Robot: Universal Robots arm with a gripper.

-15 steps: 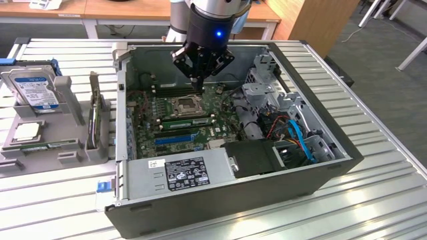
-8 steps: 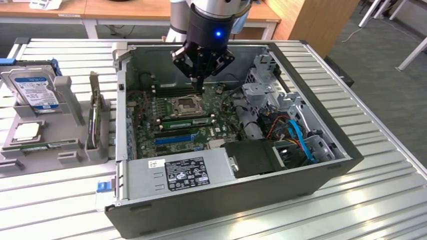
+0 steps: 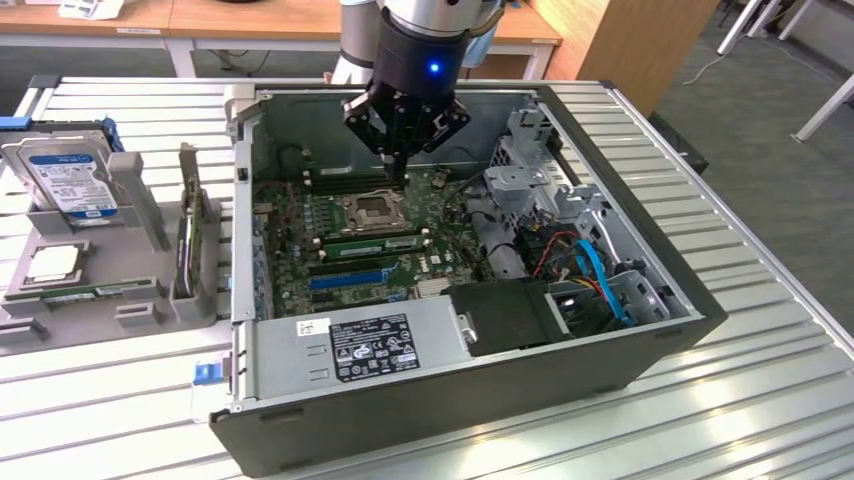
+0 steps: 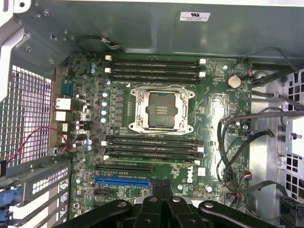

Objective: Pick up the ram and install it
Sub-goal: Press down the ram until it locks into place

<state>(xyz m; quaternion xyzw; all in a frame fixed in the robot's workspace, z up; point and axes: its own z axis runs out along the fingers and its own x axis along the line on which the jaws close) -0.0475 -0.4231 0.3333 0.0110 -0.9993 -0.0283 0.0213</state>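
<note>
We see pincer (image 3: 404, 150) closed, empty, over motherboard (image 3: 360, 235). Ram (image 3: 188, 232) upright in holder (image 3: 198, 290) on table (image 3: 747, 400). We judge stick light, stiff, fragile: grip long edges.

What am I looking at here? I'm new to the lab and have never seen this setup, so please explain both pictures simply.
A robot arm ends in a black gripper, its fingers shut, hanging over an open computer case that lies on a slatted metal table. The exterior view comes from a camera beside the table; the wrist view comes from a camera on the arm, looking straight down at the green motherboard, its empty processor socket and the long memory slots. On the exterior view's left, a grey holder carries a hard drive and a thin green ram standing on edge. The gripper appears to hold nothing.
</note>
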